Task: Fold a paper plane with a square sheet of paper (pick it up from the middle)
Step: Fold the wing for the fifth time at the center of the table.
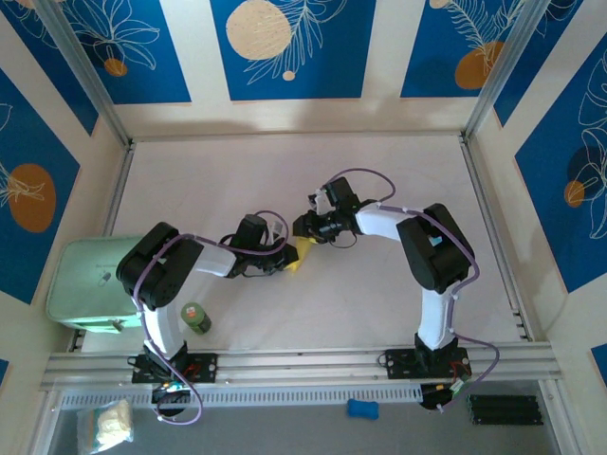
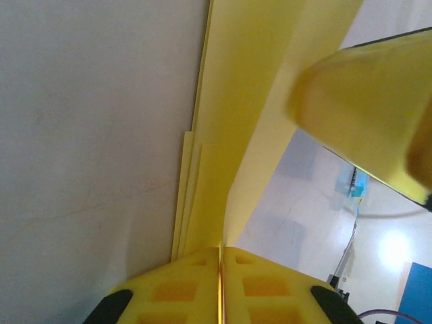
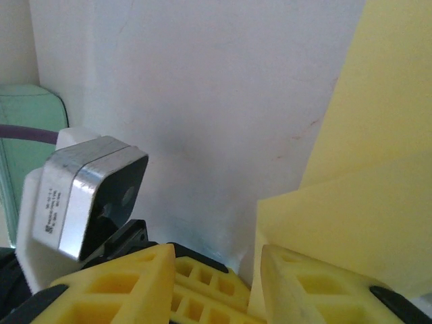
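Top view: left arm [image 1: 175,270] and right arm [image 1: 432,248], elbows bent, reach inward and meet near frame centre, with the left gripper [image 1: 286,260] just lower left of the right gripper [image 1: 305,233]. Left wrist view: fingers [image 2: 177,290] pressed together at bottom centre, clamping folded yellow paper [image 2: 236,101]. Right wrist view: fingers [image 3: 115,290] parted along the bottom edge

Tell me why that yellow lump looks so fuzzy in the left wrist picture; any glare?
Left wrist view: the lump probably sits close to the lens, out of focus, while the paper is sharp; glare whitens the table at lower right. Right wrist view: the paper looks washed pale. Top view: even light, soft shadows.
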You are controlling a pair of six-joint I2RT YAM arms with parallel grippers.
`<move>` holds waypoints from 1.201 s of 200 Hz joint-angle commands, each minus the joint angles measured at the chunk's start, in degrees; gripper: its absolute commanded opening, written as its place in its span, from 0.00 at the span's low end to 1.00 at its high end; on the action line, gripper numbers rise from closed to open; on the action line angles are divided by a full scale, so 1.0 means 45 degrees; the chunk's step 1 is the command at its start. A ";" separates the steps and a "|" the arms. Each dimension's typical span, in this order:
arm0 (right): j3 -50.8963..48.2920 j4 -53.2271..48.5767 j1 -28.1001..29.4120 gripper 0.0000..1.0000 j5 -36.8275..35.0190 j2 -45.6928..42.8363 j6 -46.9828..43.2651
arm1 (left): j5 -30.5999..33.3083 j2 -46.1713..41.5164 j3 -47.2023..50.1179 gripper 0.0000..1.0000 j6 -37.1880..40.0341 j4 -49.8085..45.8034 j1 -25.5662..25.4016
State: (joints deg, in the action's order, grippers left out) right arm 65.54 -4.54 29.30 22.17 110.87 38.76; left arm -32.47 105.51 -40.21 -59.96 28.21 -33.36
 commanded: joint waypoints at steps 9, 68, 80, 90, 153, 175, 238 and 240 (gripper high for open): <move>0.0368 -0.0465 0.0063 0.37 -0.0251 0.0336 -0.0021 | -0.0266 0.0417 0.0414 0.14 -0.0415 0.0097 0.0012; 0.0666 -0.0788 0.0097 0.37 -0.0775 0.0675 0.0208 | -0.0240 0.0420 0.0609 0.16 -0.0552 0.0353 0.0125; 0.0742 -0.0884 0.0106 0.37 -0.0927 0.0750 0.0278 | -0.0219 0.0400 0.0607 0.16 -0.0526 0.0324 0.0111; 0.0823 -0.0942 0.0093 0.37 -0.1018 0.0817 0.0346 | -0.0221 0.0366 0.0600 0.17 -0.0492 0.0319 0.0122; 0.1237 -0.1511 0.0130 0.37 -0.1528 0.1068 0.0605 | -0.0119 0.0191 0.0602 0.17 -0.0333 0.0111 0.0120; 0.1293 -0.1612 0.0130 0.37 -0.1552 0.1114 0.0644 | -0.0063 0.0166 0.0613 0.18 -0.0285 0.0074 0.0122; 0.1759 -0.2258 0.0189 0.37 -0.1604 0.1239 0.0567 | 0.0120 -0.0671 0.0585 0.22 0.0382 0.0095 0.0119; 0.1782 -0.2294 0.0198 0.37 -0.1606 0.1265 0.0566 | 0.0163 -0.0708 0.0568 0.22 0.0422 0.0030 0.0112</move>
State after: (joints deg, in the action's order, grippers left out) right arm 71.55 -11.60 29.69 15.38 115.11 40.97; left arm -32.88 104.90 -38.70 -61.06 31.70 -33.10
